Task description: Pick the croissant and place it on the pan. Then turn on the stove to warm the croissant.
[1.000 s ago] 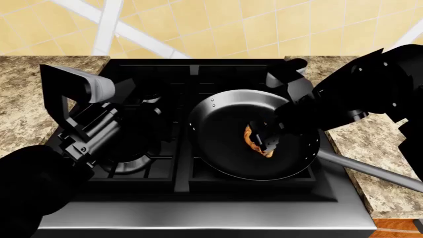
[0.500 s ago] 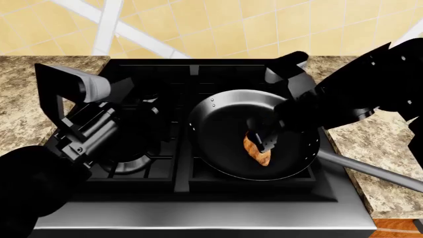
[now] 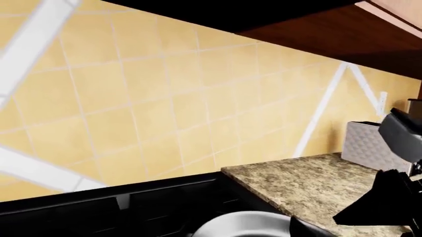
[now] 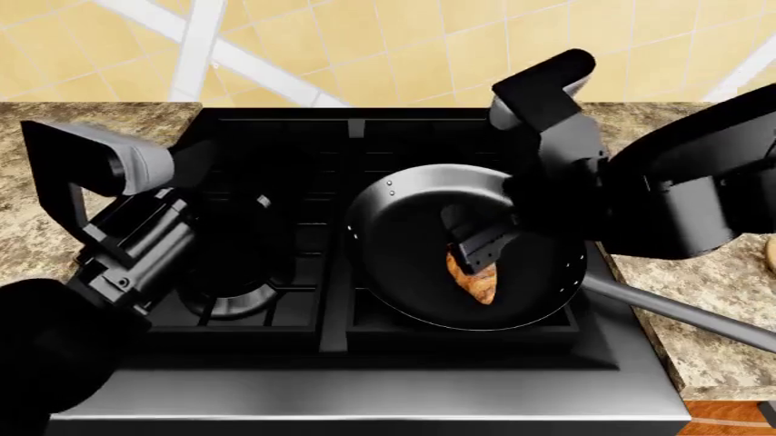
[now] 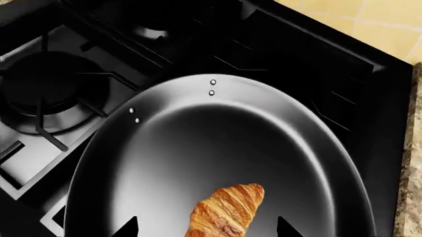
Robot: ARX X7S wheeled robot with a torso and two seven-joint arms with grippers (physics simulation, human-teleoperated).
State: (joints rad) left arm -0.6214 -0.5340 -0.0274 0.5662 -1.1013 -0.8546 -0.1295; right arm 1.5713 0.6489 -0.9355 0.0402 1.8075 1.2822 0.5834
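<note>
The golden-brown croissant (image 4: 474, 281) (image 5: 229, 210) lies flat on the floor of the black pan (image 4: 401, 245) (image 5: 218, 138), toward the handle side. The pan rests on the right front burner of the stove (image 4: 363, 386). My right gripper (image 4: 481, 243) (image 5: 205, 228) hangs open just above the croissant, with a dark fingertip on each side of it and a clear gap to the pastry. My left gripper (image 4: 258, 205) hovers over the left burners; its jaws blend into the black grates. In the left wrist view only the pan's rim (image 3: 244, 224) shows.
The pan's long handle (image 4: 679, 313) sticks out to the right over the granite counter (image 4: 715, 272). A tan round edge (image 4: 770, 256) peeks in at the far right. A white quilted container (image 3: 369, 148) stands on the counter by the tiled backsplash (image 4: 401, 45).
My right gripper has let go of the croissant and risen; the croissant now lies free in the pan. The left arm drifted slightly left.
</note>
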